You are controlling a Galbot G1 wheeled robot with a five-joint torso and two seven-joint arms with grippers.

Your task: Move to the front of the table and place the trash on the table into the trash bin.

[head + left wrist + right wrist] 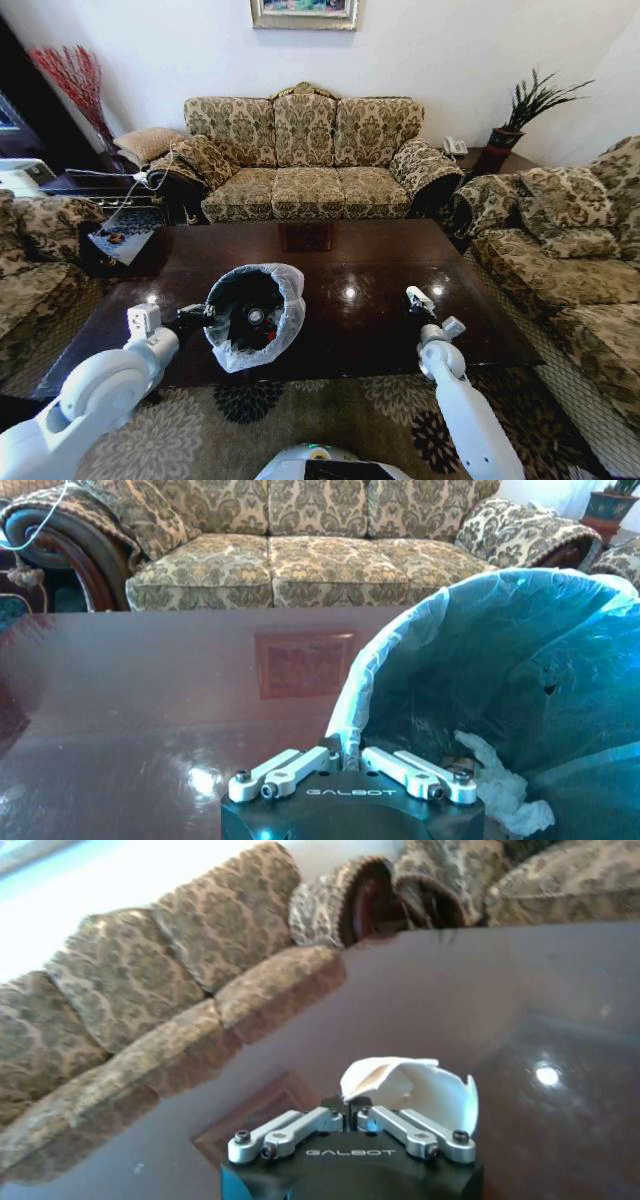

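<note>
Table: large rectangular low coffee table of glossy dark brown wood (360,265), square inlay at its far edge; patterned beige three-seat sofa (305,155) behind it, matching sofa (575,250) on the robot's right.
Bin: round black trash bin lined with a translucent white plastic bag (255,315), roughly upright over the table's near left part, mouth facing the head camera.
Bin contents: head view shows small dark and red items deep inside, too small to name. Left wrist view shows the liner wall close up (480,667) and a crumpled white paper wad (500,791) lying in the bag.
Left gripper: (200,318) at the bin's left rim; left wrist view has its fingers (345,769) pinched together on the bag-covered rim edge.
Right gripper: (415,300) above the table's near right part, well apart from the bin.
Right gripper hold: right wrist view shows the fingers (352,1121) closed on a white crumpled packet-like scrap (410,1091), curled open, over bare tabletop (540,1027).
</note>
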